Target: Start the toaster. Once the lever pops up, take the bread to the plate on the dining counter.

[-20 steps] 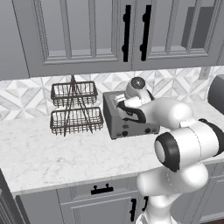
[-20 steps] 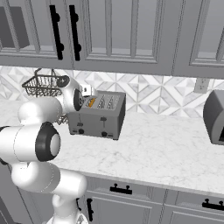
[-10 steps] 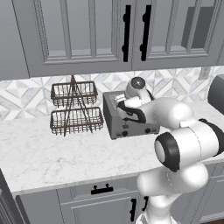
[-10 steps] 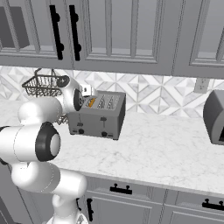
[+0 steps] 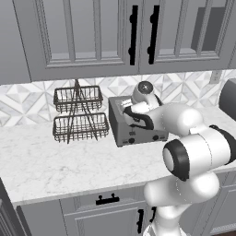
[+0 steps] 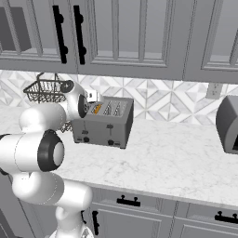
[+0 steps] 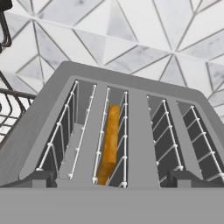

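The grey four-slot toaster point(image 5: 138, 131) point(image 6: 104, 126) point(image 7: 131, 83) stands on the kitchen counter against the tiled wall. The bread point(image 7: 111, 140) point(image 6: 96, 109) sits edge-up in the second slot from the left of the hand view, its orange crust showing. My gripper point(image 5: 127, 109) point(image 6: 91, 97) point(image 7: 113, 178) hovers just above the toaster's top. It is open, its fingertips point(image 7: 41, 177) wide apart on either side of the slots, with nothing between them. The plate and the dining counter are out of view.
A two-tier wire basket rack point(image 5: 77, 115) point(image 6: 46, 90) stands left of the toaster. A dark rounded appliance point(image 5: 228, 97) point(image 6: 228, 123) sits at the far right of the marble counter point(image 5: 69, 159). Wall cabinets hang above, and open counter lies in front of the toaster.
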You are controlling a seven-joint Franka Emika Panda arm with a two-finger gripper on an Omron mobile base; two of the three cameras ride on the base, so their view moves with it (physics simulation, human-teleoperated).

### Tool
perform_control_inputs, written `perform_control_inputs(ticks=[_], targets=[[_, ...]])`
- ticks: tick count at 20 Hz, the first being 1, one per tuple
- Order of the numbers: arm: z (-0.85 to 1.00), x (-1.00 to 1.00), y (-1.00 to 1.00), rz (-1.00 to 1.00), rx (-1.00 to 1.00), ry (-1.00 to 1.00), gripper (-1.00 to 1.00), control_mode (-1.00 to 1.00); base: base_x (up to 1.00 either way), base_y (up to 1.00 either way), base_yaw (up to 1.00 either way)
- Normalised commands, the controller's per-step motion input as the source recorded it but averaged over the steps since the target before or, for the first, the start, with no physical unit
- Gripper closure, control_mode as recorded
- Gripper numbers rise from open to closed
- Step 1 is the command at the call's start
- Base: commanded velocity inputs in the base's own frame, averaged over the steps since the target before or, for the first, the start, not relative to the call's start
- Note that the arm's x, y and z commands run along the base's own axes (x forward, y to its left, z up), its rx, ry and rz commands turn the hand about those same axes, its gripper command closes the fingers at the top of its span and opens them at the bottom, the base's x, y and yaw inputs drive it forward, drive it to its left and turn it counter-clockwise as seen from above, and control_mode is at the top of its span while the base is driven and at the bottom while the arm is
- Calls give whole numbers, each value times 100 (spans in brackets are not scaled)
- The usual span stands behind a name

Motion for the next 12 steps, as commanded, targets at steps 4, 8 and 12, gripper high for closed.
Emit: perform_control_inputs(ticks=[4, 8, 12], targets=[[0, 0, 0, 0, 0, 0, -100, -100, 0, 0, 0], [0, 0, 0, 0, 0, 0, -100, -100, 0, 0, 0], [0, 0, 0, 0, 0, 0, -100, -100, 0, 0, 0]])
